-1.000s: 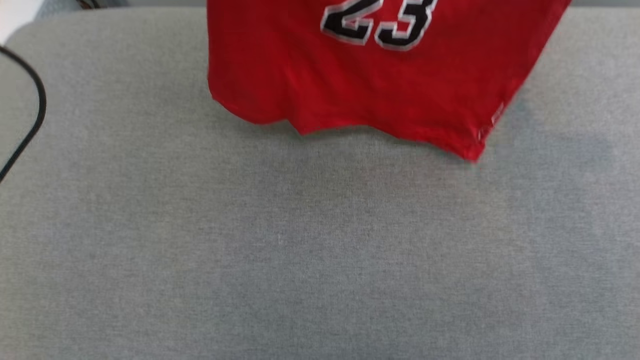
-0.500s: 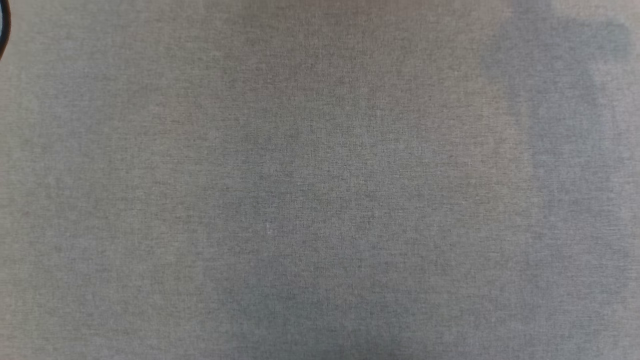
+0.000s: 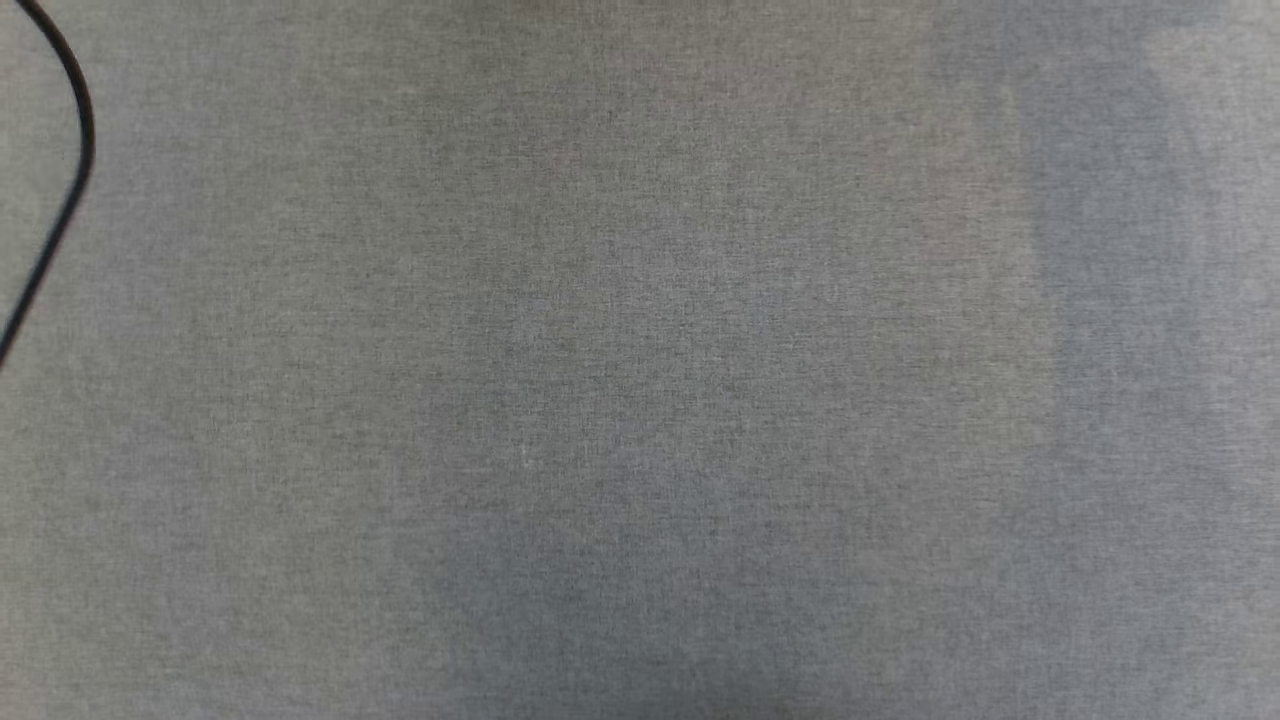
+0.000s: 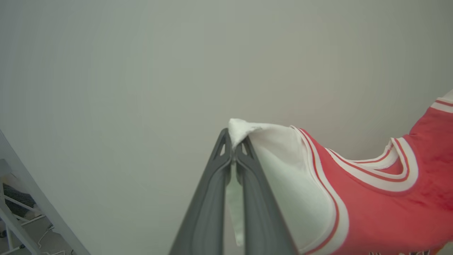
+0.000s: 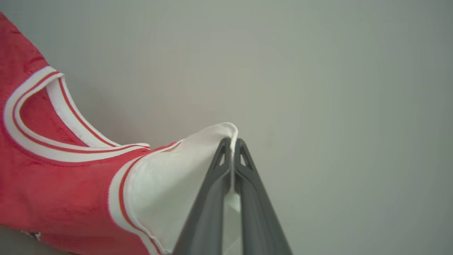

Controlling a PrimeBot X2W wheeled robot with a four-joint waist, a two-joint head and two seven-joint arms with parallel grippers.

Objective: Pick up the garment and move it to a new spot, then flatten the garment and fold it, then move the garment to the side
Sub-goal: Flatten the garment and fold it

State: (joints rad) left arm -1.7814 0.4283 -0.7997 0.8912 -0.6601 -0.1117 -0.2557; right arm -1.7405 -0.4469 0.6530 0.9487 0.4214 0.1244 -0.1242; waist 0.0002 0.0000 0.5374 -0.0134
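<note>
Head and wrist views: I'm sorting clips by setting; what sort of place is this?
Likely an indoor lab or workroom: a large grey cloth-covered table, a loose black cable hanging above it, white frames on the floor beside.

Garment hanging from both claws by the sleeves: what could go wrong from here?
1. Slip: the left claw and right claw each pinch just the edge of a white sleeve of the garment; a quick swing could pull it free.
2. Creases: the collar sags between the claws, so the chest may land folded.
3. Snag: a black cable hangs above the left of the grey surface; a swing there could catch it.
</note>
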